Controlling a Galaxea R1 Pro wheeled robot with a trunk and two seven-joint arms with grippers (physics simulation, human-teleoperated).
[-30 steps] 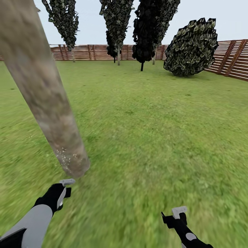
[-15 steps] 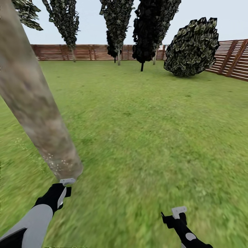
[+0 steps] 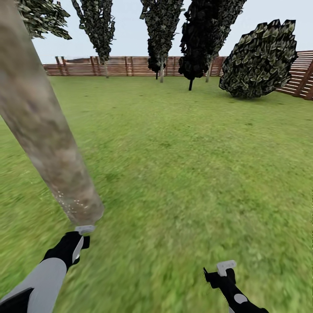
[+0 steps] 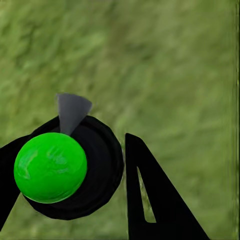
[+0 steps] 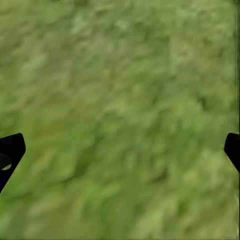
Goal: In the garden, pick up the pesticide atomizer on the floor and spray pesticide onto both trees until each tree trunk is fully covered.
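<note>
Grass (image 3: pixel 187 165) ran back to the fence (image 3: pixel 130 66), and over the last second my head had swung left, so the far bushes slid right while both arms kept their place. My left claw (image 4: pixel 100 185) was clamped on the atomizer (image 4: pixel 60 167), nozzle toward the trunk (image 3: pixel 43 130) just ahead. White specks (image 3: pixel 71 202) dotted only its foot, thinner than before; I judged most of the bark still bare. My right claw (image 5: pixel 120 150) hung spread wide over grass, holding nothing.
</note>
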